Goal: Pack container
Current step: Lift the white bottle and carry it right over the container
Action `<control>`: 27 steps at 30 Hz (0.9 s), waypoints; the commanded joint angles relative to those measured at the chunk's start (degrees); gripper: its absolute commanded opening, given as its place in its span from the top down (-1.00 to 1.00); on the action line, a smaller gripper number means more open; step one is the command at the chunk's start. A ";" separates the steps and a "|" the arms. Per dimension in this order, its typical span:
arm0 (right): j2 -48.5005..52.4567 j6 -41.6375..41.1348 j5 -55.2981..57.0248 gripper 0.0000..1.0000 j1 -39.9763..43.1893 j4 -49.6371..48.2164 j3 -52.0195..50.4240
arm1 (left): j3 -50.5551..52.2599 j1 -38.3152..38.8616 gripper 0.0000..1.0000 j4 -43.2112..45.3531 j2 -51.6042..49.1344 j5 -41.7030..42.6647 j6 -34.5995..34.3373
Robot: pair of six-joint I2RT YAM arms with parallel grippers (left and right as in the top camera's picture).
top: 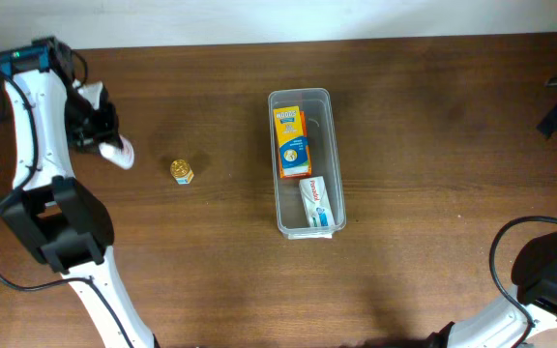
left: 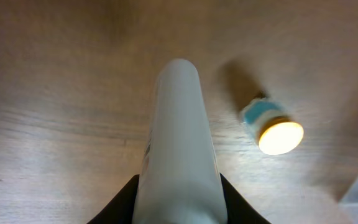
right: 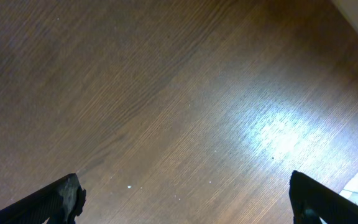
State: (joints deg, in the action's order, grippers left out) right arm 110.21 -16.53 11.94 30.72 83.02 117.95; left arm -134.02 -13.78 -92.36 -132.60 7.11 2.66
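i see left claw (left: 178, 204) gripping white tube (left: 179, 124) toward tabletop (top: 433, 145) left edge; right claw (right: 188, 199) wide open, holding nothing.

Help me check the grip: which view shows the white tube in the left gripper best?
Left wrist: the white tube fills the centre, held between the fingers of the left gripper. Overhead shows only a small white end poking from the gripper. Right wrist shows none of it, only wooden table.
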 commanded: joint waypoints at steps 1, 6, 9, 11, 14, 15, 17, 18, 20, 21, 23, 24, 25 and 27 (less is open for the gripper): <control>-0.20 -0.63 0.13 -0.97 0.07 -0.15 -0.22 | -9.05 2.75 0.84 -1.40 0.28 2.47 -1.42; -0.20 -0.63 0.13 -0.97 0.07 -0.13 -0.22 | -20.65 8.94 0.84 -1.60 0.28 3.96 -2.12; -0.20 -0.63 0.13 -0.97 0.07 -0.15 -0.20 | -23.89 13.09 0.84 -1.07 0.28 3.87 -4.87; -0.20 -0.63 0.13 -0.97 0.07 -0.15 -0.22 | -24.92 16.26 0.84 -0.72 0.28 4.00 -6.88; -0.20 -0.63 0.13 -0.97 0.07 -0.15 -0.22 | -25.14 21.81 0.84 -0.02 0.28 4.17 -10.91; -0.20 -0.63 0.13 -0.96 0.07 -0.15 -0.20 | -25.14 23.56 0.84 0.28 0.28 4.33 -12.11; -0.20 -0.63 0.13 -0.97 0.07 -0.15 -0.22 | -25.14 27.06 0.85 1.51 0.28 4.57 -14.64; -0.20 -0.63 0.13 -0.97 0.07 -0.13 -0.22 | -25.14 29.00 0.84 2.69 0.28 4.76 -16.22; -0.20 -0.63 0.13 -0.97 0.07 -0.15 -0.22 | -25.14 32.50 0.85 5.49 0.28 4.72 -19.56; -0.20 -0.63 0.13 -0.97 0.07 -0.15 -0.22 | -25.14 34.23 0.84 7.21 0.28 4.72 -20.96; -0.20 -0.63 0.13 -0.97 0.07 -0.15 -0.20 | -25.14 37.07 0.84 10.51 0.28 4.63 -22.93; -0.20 -0.63 0.13 -0.97 0.07 -0.15 -0.20 | -25.14 38.25 0.84 11.98 0.28 4.63 -23.91; -0.20 -0.63 0.13 -0.97 0.07 -0.15 -0.20 | -25.14 39.34 0.84 13.25 0.28 4.63 -25.03; -0.20 -0.63 0.13 -0.97 0.07 -0.15 -0.20 | -25.03 41.57 0.84 15.30 0.26 3.89 -27.10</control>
State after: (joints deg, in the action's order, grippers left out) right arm 110.21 -16.53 11.94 30.72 83.05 117.95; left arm -157.69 25.63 -79.18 -132.66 11.07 -18.46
